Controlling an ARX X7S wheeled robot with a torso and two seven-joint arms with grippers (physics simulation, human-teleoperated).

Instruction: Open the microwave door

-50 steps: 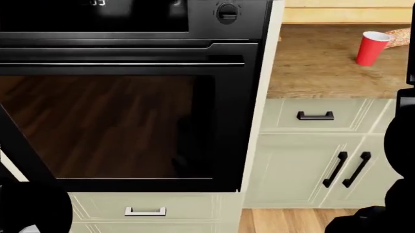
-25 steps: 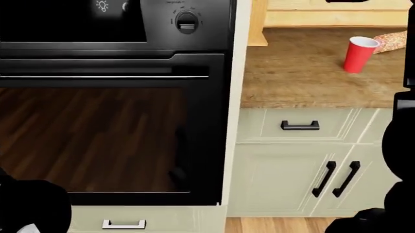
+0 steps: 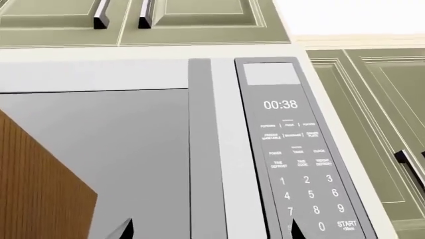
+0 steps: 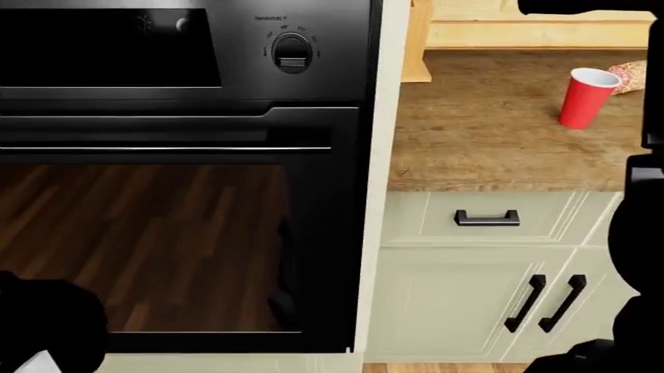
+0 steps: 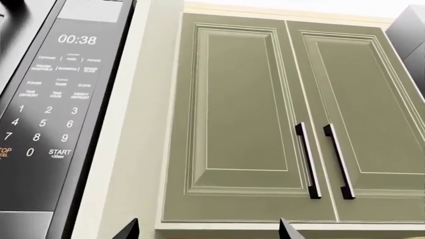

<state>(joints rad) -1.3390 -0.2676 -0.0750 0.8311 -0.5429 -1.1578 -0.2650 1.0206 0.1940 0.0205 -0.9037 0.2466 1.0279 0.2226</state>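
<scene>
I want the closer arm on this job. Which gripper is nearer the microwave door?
Left. The left gripper faces the microwave door and its handle strip; the right gripper faces the cabinet doors beside the keypad.

Head looks down at oven (image 4: 176, 194); both wrists look up, sharing keypad (image 3: 302, 164).

The microwave (image 3: 199, 149) runs off the left wrist picture, its door edge and lower keypad (image 3: 302, 164) cut away, the small labels above the digits too fine to read. Only two dark tips of each pincer (image 3: 209, 230) (image 5: 209, 230) show, so neither grip can be judged. At the worktop's (image 4: 487, 140) far right corner, a speckled thing (image 4: 635, 76) is clipped
</scene>
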